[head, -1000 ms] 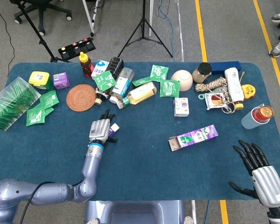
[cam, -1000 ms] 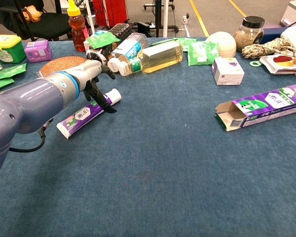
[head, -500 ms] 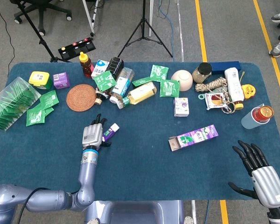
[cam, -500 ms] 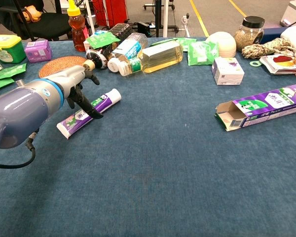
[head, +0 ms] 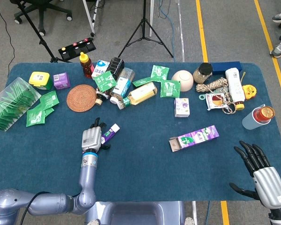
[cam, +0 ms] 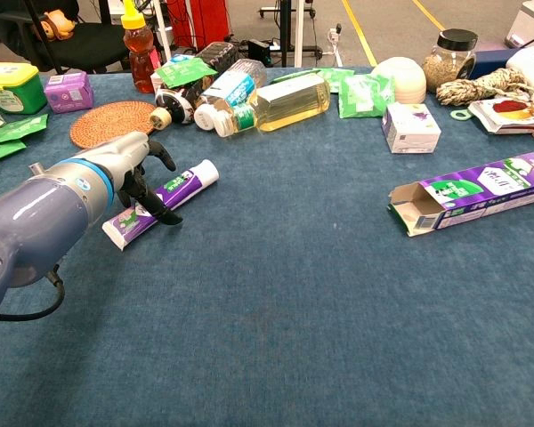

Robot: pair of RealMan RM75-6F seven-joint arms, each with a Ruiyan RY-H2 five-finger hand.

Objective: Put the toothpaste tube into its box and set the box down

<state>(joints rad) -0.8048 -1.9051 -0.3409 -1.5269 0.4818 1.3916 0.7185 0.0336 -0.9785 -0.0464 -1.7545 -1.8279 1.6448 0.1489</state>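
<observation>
Woven coaster (head: 82,98) beside honey bottle (head: 86,64); green packets (head: 41,108) far left; bowl (head: 182,79).

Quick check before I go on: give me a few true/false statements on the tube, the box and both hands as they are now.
1. The toothpaste tube lies on the table outside the box. True.
2. The box has its open end toward the tube's side. True.
3. The left hand has lifted the tube off the table. False: the tube lies on the cloth, with the hand's fingers at it.
4. The right hand holds the box. False: it is open, apart from the box.
5. The box stands upright. False: it lies flat.
</observation>
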